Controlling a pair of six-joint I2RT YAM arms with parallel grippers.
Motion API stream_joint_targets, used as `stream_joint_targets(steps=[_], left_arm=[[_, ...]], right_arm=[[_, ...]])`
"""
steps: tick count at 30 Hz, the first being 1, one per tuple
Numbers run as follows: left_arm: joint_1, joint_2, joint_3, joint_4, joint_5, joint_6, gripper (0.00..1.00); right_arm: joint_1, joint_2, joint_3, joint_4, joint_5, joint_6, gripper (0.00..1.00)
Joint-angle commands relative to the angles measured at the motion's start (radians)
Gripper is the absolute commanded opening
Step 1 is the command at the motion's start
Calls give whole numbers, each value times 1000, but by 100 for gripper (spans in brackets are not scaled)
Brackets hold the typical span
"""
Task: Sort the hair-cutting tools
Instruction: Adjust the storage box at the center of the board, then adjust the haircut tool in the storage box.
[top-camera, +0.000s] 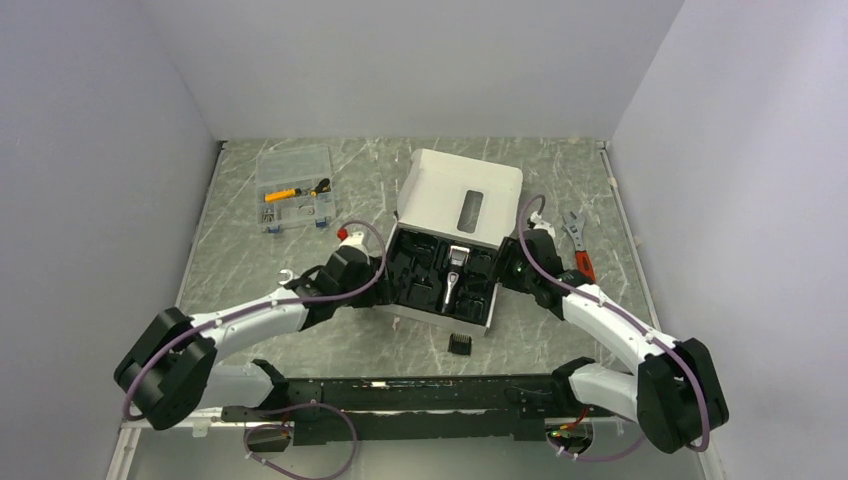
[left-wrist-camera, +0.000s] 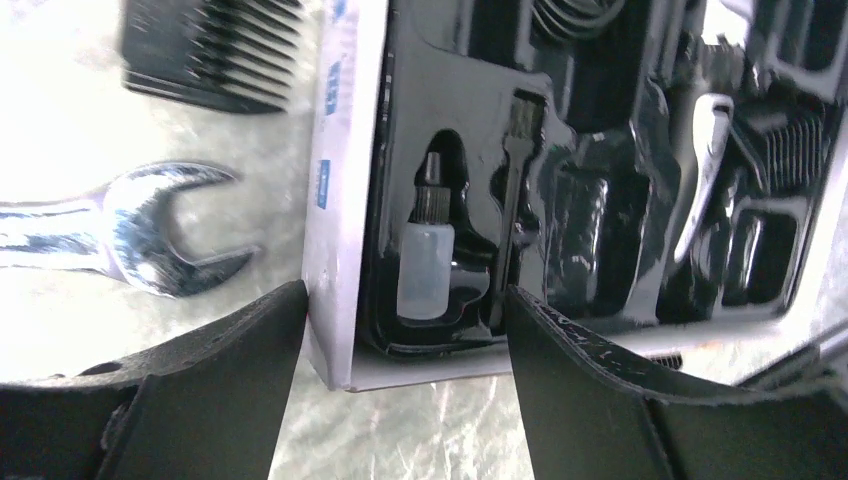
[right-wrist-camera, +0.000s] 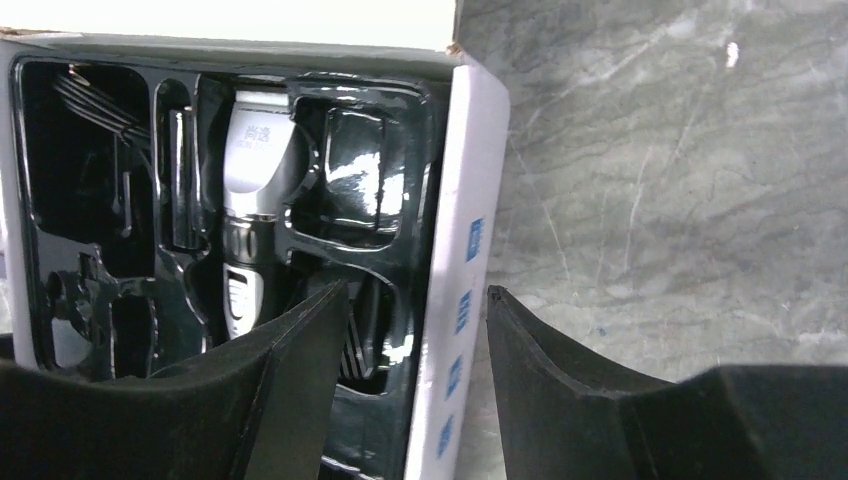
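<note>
- Both jaw pairs stand apart: my left gripper (left-wrist-camera: 405, 300) straddles a corner of the box (top-camera: 437, 319), my right gripper (right-wrist-camera: 415, 295) its side wall.
- I judge the clipper (top-camera: 455, 275) done, seated mid-box; one comb (top-camera: 459, 343) lies on the table (top-camera: 560, 190) below.
- Its long axis runs up-frame, blade toward the lid (top-camera: 440, 185).
</note>
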Motion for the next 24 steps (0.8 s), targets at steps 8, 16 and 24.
stream_joint_targets(steps=[8, 16, 24], left_arm=[[-91, -88, -76, 109, 6, 25, 76], [-92, -199, -125, 27, -139, -4, 78], [-92, -250, -171, 26, -191, -29, 78]], right_arm=[[-1, 68, 146, -35, -25, -104, 55], [95, -13, 263, -199, 30, -189, 55], [258, 179, 412, -346, 173, -152, 56]])
